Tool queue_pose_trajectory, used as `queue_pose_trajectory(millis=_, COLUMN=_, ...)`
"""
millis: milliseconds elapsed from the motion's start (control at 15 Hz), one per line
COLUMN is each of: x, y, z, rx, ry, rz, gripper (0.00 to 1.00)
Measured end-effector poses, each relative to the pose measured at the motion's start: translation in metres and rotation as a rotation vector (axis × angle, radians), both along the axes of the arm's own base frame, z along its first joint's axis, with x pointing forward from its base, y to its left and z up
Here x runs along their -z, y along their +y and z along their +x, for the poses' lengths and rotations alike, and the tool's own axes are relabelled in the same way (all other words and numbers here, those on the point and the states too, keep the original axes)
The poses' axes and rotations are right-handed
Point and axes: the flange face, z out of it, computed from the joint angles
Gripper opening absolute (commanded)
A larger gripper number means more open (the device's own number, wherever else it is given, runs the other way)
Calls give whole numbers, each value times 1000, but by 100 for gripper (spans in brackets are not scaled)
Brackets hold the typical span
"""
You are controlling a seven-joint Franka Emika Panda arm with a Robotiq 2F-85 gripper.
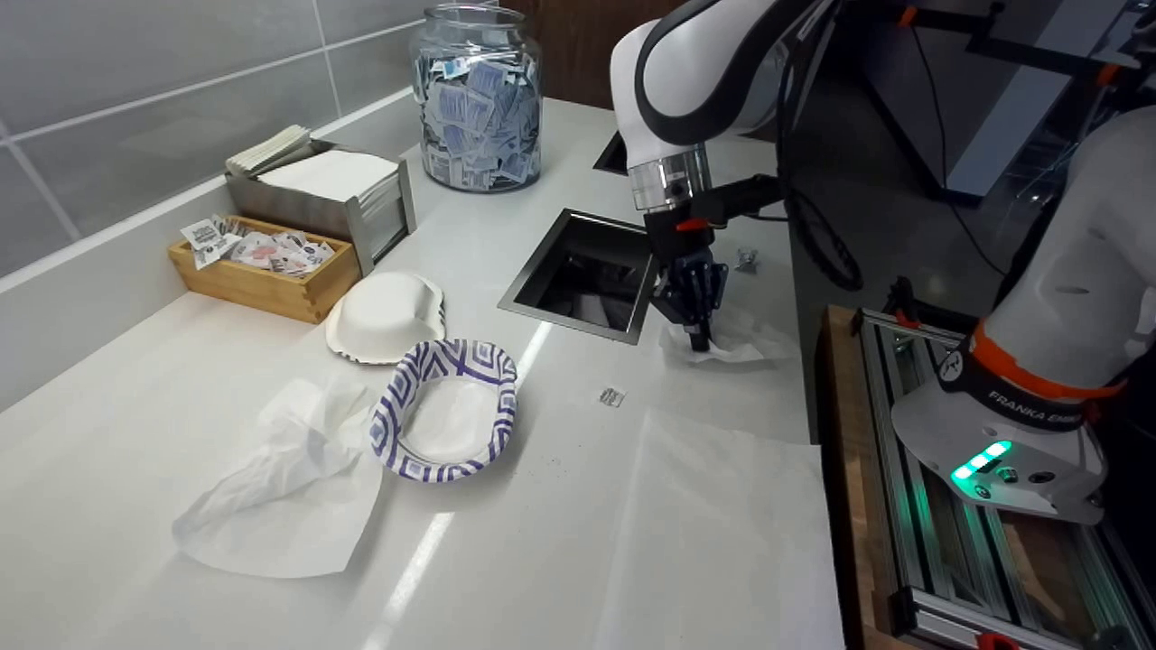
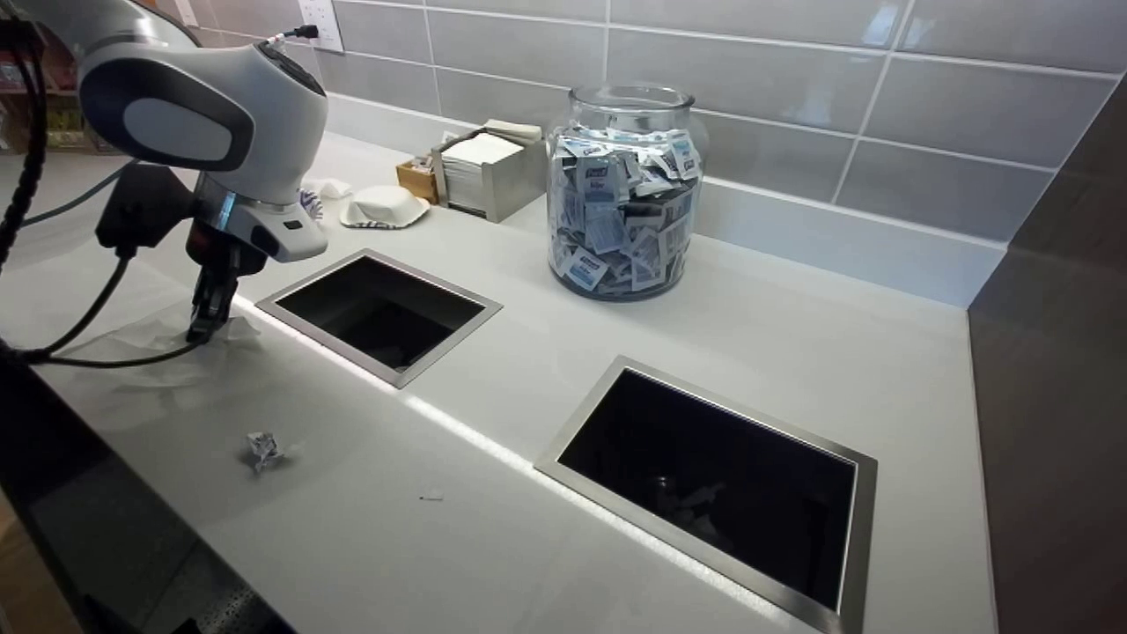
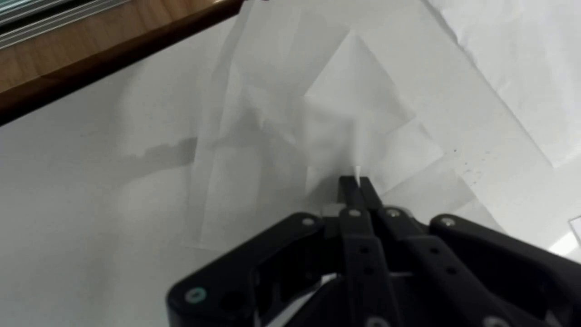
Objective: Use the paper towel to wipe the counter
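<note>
Wrist view showed the gripper [image 3: 357, 178] pinching the towel [image 3: 327, 131]. The towel looked light, limp and easily torn, best held by several bunched layers.

paper towel [image 3: 327, 125] blurry nr fingers [image 3: 349, 193] in wrist view; specks [image 3: 467, 170] too small to id.
</note>
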Motion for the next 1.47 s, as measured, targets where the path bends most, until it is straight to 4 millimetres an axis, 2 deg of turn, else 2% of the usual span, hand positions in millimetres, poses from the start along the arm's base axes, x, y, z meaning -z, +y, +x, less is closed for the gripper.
queue_pose_trajectory(millis=800, x=-1, y=30, z=30, rx=-37, ry=18, rz=-41, gripper=0)
queue_pose_trajectory(millis=1200, x=-11, y=42, z=43, rx=-28, ry=-28, rz=-201, gripper=0)
queue_pose_trajectory(millis=1467, x=-14, y=36, z=46, rx=0, ry=-42, rz=-334, gripper=0)
